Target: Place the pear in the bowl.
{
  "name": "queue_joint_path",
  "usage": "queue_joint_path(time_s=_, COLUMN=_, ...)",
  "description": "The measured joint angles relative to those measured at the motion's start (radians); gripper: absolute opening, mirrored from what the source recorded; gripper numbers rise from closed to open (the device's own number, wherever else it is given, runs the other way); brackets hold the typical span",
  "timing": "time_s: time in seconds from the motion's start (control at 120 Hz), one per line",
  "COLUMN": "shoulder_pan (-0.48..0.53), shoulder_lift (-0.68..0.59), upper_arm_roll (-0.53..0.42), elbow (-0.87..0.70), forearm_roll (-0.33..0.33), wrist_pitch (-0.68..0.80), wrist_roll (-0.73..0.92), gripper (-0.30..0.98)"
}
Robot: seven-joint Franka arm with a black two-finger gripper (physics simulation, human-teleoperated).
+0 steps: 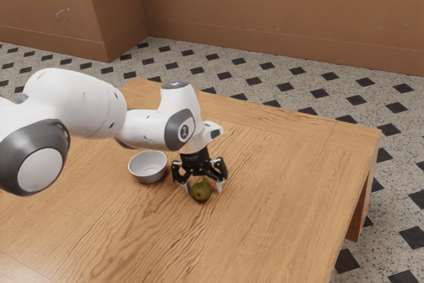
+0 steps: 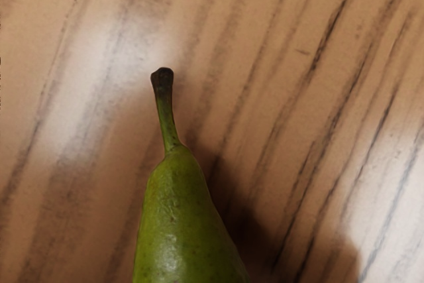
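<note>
The black gripper [image 1: 203, 189] is low over the table, its fingers spread open on either side of the green pear [image 1: 201, 192]. A small gap shows between the pear and the finger on the exterior view's right. In the wrist view the pear [image 2: 182, 230] lies on the wood under my hand, its dark-tipped stem visible and its wider end cut off by the lower edge. The grey-white bowl [image 1: 147, 168] stands upright beside the gripper, toward the exterior view's left; its visible inside holds nothing.
The wooden table [image 1: 291, 177] extends past the pear toward the exterior view's right, where its edge drops to a tiled floor. My arm reaches over the table's far-left part, with its forearm above and behind the bowl.
</note>
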State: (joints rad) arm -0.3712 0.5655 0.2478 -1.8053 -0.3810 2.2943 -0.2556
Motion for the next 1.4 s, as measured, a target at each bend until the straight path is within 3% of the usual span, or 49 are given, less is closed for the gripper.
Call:
queue_joint_path(time_s=0.433, shoulder_pan=-0.017, shoulder_lift=-0.072, upper_arm_roll=0.001, elbow=-0.106, forearm_roll=-0.014, wrist_pitch=0.014, wrist_roll=0.008, gripper=0.68)
queue_joint_path(time_s=0.642, shoulder_pan=-0.017, shoulder_lift=-0.085, upper_arm_roll=0.001, elbow=-0.107, forearm_roll=-0.015, wrist_pitch=0.012, wrist_roll=0.012, gripper=0.38)
queue_joint_path(time_s=0.808, shoulder_pan=-0.017, shoulder_lift=-0.098, upper_arm_roll=0.003, elbow=-0.107, forearm_roll=-0.003, wrist_pitch=0.009, wrist_roll=0.006, gripper=0.27)
queue_joint_path(time_s=1.0, shoulder_pan=-0.017, shoulder_lift=-0.176, upper_arm_roll=0.043, elbow=-0.105, forearm_roll=0.093, wrist_pitch=-0.015, wrist_roll=-0.019, gripper=0.11)
queue_joint_path(time_s=1.158, shoulder_pan=-0.015, shoulder_lift=-0.261, upper_arm_roll=0.2, elbow=-0.095, forearm_roll=0.192, wrist_pitch=-0.051, wrist_roll=-0.048, gripper=0.0)
queue_joint_path(time_s=1.275, shoulder_pan=-0.012, shoulder_lift=-0.282, upper_arm_roll=0.259, elbow=-0.096, forearm_roll=0.241, wrist_pitch=-0.072, wrist_roll=-0.072, gripper=-0.12)
queue_joint_path(time_s=1.4, shoulder_pan=-0.012, shoulder_lift=-0.273, upper_arm_roll=0.269, elbow=-0.103, forearm_roll=0.266, wrist_pitch=-0.09, wrist_roll=-0.097, gripper=-0.12)
